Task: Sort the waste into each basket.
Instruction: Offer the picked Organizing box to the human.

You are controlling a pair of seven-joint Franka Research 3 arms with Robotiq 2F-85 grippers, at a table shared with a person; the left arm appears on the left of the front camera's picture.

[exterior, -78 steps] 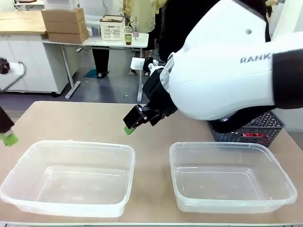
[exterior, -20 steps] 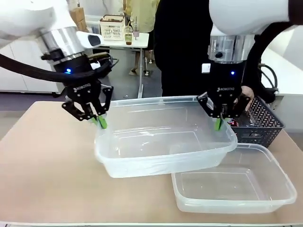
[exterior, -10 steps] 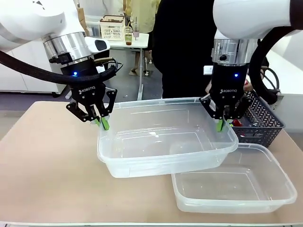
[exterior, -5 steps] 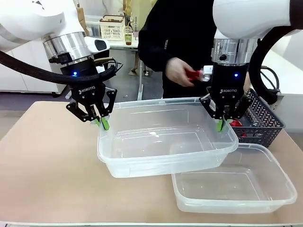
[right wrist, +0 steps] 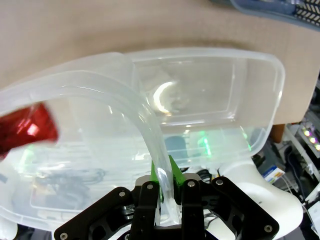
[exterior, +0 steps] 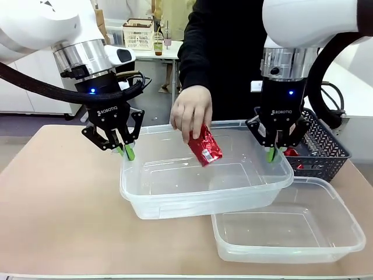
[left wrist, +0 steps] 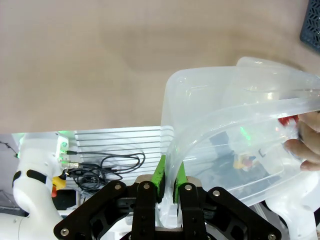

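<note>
Left end effector [exterior: 127, 153] and right end effector [exterior: 271, 153] each pinch the lifted tub [exterior: 198, 201] by its rim, while a hand [exterior: 190, 112] dips a red packet [exterior: 204, 147] in. Next, I'd say: hold it level.

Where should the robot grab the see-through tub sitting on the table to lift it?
Probably its rolled rim, from straight above. The tub on the table has thin upright walls and an open top, so a wall fits between two fingers. The raised tub is held that way: left end effector and right end effector shut on opposite rims.
</note>
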